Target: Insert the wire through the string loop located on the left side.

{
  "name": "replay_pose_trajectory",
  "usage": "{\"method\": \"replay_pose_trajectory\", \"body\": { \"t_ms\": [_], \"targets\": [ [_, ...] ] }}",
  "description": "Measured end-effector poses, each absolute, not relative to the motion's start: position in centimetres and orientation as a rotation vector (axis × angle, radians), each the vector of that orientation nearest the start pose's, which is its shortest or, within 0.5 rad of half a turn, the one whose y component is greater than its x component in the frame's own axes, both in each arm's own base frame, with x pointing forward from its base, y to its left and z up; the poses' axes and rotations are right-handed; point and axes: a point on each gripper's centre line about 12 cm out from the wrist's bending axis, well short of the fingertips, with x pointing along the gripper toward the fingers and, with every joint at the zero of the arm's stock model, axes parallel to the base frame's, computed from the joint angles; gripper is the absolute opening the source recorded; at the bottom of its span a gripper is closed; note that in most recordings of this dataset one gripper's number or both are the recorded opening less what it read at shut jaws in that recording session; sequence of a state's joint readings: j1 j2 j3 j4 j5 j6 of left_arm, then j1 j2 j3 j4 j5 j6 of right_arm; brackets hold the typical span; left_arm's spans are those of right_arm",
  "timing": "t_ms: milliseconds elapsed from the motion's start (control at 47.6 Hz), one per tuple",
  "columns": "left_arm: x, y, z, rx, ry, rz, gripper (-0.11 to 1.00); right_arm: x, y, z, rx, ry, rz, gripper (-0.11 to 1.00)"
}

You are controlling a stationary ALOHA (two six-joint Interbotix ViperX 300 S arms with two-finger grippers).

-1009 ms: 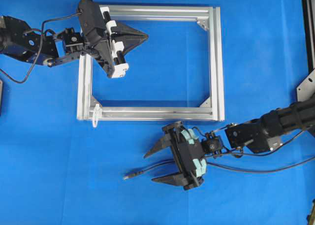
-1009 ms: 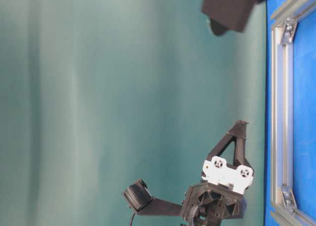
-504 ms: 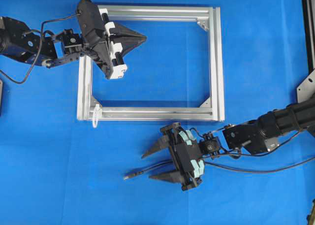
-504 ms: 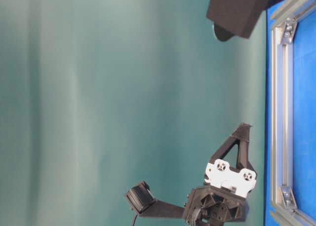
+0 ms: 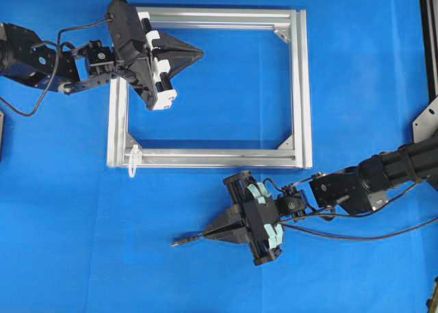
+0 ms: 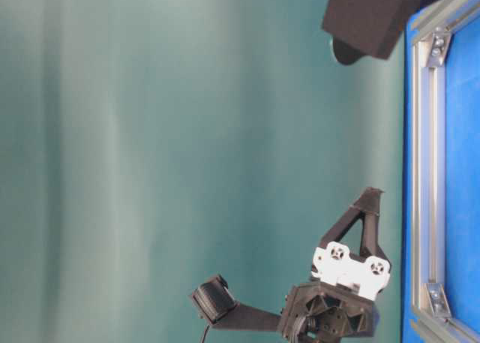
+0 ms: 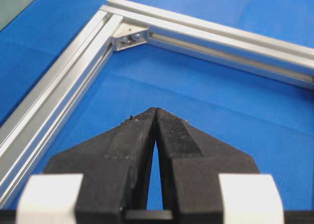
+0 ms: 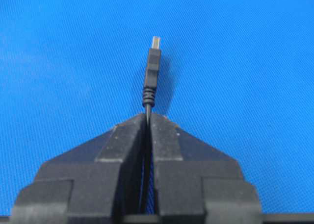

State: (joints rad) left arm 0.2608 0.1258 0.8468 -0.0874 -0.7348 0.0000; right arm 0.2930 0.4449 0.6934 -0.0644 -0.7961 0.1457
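Right gripper [image 5: 205,235] is clamped on the wire [image 8: 150,84] just behind its plug, below the aluminium frame's [image 5: 300,87] bottom rail. You hold it well: the cable looks light and limp, so a grip near the tip should keep it aimed. String loop [image 5: 133,164] hangs at the frame's lower-left corner. Left gripper [image 5: 198,52] is pressed together, empty, inside the frame's upper-left corner. No containers present.

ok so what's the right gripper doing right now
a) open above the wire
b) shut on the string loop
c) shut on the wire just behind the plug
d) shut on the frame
c: the right gripper has its jaws closed on the wire, with the plug end sticking out in front.
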Motion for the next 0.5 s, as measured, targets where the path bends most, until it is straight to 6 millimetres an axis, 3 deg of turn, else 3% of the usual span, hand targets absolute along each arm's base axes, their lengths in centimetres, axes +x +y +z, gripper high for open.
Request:
{"method": "replay_pose_trajectory", "body": {
  "t_ms": [210,504],
  "targets": [
    [36.6,10.5,14.1,-0.089,0.231,0.325,0.00,40.0,12.6,6.6,0.066,0.358,0.315,-0.10],
    [36.6,10.5,14.1,-0.090,0.232,0.326,0.00,39.9,12.4,10.7,0.054,0.382,0.302,-0.10]
  ]
}}
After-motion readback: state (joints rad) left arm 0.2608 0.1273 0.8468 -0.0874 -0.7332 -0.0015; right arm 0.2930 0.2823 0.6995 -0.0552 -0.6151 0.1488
